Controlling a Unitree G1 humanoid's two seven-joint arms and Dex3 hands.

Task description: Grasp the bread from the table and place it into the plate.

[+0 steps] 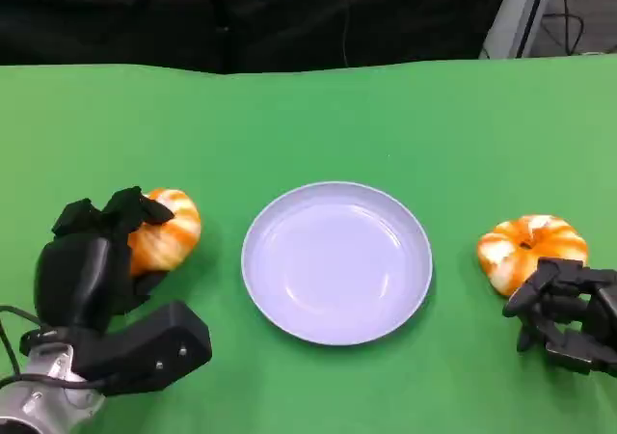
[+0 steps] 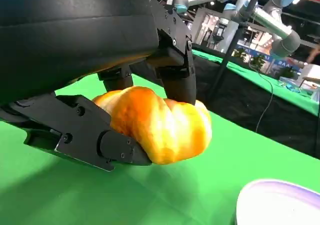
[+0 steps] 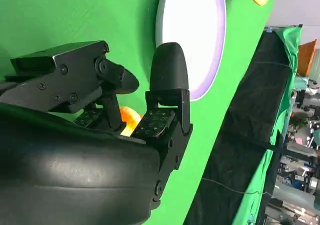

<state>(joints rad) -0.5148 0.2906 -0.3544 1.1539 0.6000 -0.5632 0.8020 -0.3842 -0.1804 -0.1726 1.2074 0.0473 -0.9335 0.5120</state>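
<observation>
Your left hand grips the twisted bread roll at the plate's nine o'clock, still unplaced, while your right hand, fingers curled on nothing, sits beside another roll at three o'clock on the bench.

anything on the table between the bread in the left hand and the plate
Nothing visible. The left hand grips the left bread, and only bare green table lies between it and the plate. The plate is empty. The other bread sits on the plate's far side, by the right hand.
</observation>
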